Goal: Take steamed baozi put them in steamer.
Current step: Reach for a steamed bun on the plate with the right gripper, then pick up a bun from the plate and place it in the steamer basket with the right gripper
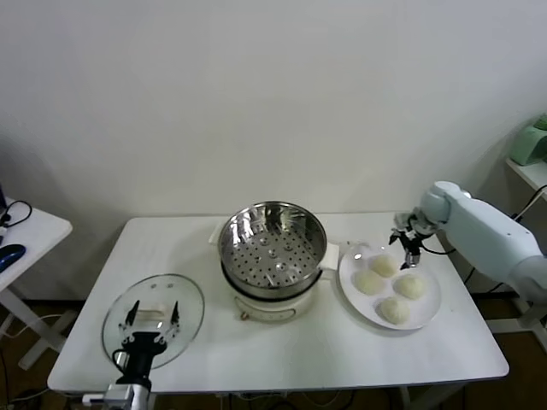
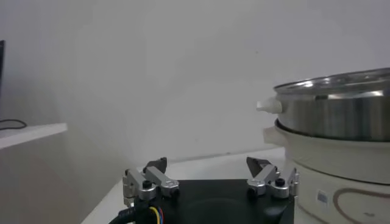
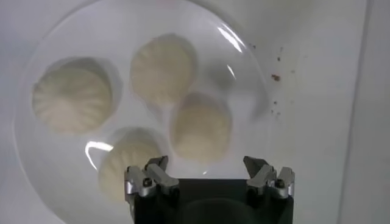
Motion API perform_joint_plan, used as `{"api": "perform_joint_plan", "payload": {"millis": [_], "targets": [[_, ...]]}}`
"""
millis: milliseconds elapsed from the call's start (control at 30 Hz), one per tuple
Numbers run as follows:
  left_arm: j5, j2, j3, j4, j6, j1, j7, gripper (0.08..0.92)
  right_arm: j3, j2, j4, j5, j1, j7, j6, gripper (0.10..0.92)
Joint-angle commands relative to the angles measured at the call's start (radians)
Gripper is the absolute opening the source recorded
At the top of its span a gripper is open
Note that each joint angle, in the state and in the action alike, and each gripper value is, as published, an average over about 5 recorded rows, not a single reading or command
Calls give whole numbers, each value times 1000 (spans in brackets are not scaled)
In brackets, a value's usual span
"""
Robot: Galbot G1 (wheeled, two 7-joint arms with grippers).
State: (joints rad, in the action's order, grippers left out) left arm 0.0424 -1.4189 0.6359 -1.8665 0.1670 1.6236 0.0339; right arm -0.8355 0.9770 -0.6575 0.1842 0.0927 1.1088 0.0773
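Four baozi sit together on a white plate at the right side of the table, all pale, round and close enough that some nearly touch; the wrist camera above them shows their pleated tops. The plate lies just beside the steamer, which stands near the middle of the table: a shiny steel basket with a holed bottom, resting on a white cooker base, and nothing lies inside it. The right gripper hangs over the far edge of the plate, above the buns, with its jaws spread wide and nothing between them; seen from its own wrist, the two fingers stand well apart with a bun under them. To the left of the steamer a round glass lid lies flat on the table. The left gripper hovers at the near left, over that lid, its jaws also wide apart and empty; from its wrist the steamer's side shows close by.
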Motion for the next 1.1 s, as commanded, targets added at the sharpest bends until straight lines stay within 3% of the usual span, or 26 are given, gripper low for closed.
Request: {"api": "perform_joint_plan", "payload": {"millis": [33, 400, 700, 1100], "targets": [[2, 2, 2, 1, 0, 3, 3, 823, 26, 52, 67, 28, -31, 6, 5, 823], [4, 1, 10, 8, 3, 4, 9, 823, 66, 85, 107, 37, -39, 6, 6, 822], [4, 0, 9, 19, 8, 4, 13, 823, 82, 83, 120, 37, -38, 10, 5, 685], [4, 0, 9, 16, 10, 5, 14, 823, 95, 81, 103, 35, -31, 4, 9, 670]]}}
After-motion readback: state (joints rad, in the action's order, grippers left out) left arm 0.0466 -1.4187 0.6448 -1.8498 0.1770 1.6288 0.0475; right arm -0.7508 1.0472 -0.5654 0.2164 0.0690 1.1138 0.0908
